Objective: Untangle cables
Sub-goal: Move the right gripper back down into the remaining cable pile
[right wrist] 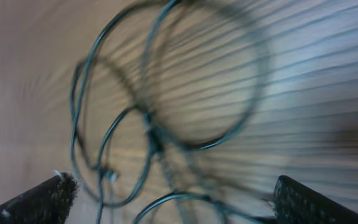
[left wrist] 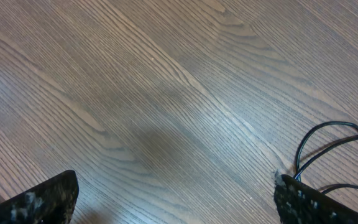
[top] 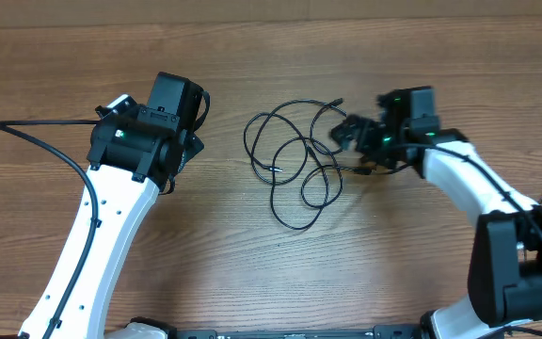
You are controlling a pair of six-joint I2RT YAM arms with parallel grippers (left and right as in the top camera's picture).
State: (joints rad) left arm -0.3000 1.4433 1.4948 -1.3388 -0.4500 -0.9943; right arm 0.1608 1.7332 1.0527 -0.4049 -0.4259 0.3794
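Observation:
The cables [top: 297, 162] lie in overlapping thin black loops at the middle of the wooden table, a small plug at the far end near the right arm. My right gripper [top: 344, 135] stands open at the tangle's right edge; its wrist view shows blurred cables [right wrist: 166, 124] ahead of and between the wide-apart fingertips [right wrist: 48, 196], none gripped. My left gripper [top: 194, 143] is open left of the tangle, over bare wood. In its wrist view only a loop of the cables [left wrist: 334, 155] shows by the right fingertip [left wrist: 309, 202], outside the gap.
A thick black wire [top: 36, 141] fixed to the left arm loops out to the left and back over the arm. The wooden table [top: 271, 56] stretches bare behind and in front of the tangle.

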